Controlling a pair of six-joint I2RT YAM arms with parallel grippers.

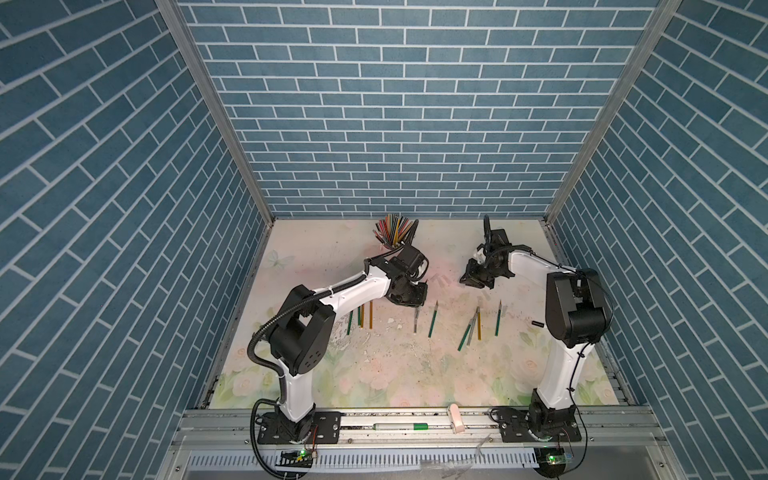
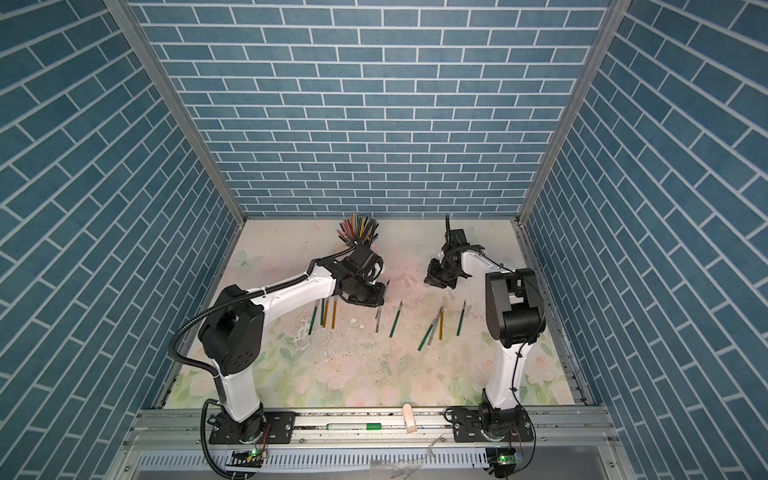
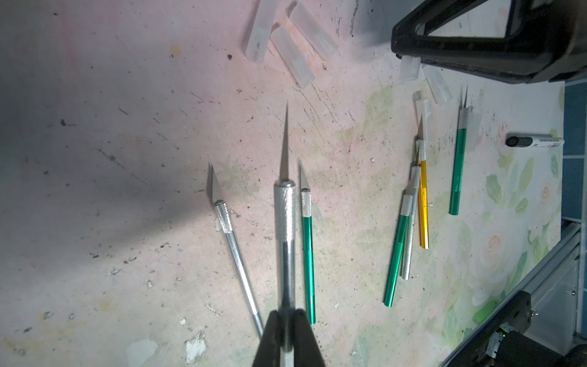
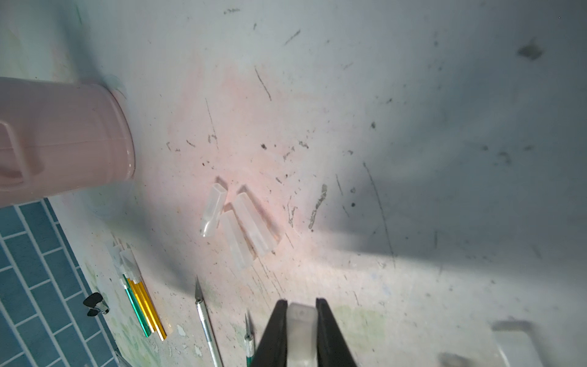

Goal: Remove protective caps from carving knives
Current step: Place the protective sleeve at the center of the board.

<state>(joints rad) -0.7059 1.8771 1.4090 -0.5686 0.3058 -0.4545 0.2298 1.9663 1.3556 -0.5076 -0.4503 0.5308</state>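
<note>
left hand point(image 3: 287, 315) clamped on silver knife point(image 3: 285, 209), right hand point(image 4: 300, 306) pinching 1 cap point(image 4: 301, 332), several caps point(image 4: 235, 241) nearby

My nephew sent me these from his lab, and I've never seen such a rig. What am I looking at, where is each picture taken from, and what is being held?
These are two robot arms, the left arm and the right arm, bolted to a rail at the near edge of a flowery table. The two wide pictures come from one twin camera high above. The two close-ups come from cameras on the arms' wrists.

On the table lie thin carving knives with green, gold or silver handles, and several loose caps of clear plastic. There is also a pink cup of pencils and a marker.

The left gripper is shut on a silver knife, whose blade is bare. The right gripper holds one cap between its fingers.
</note>
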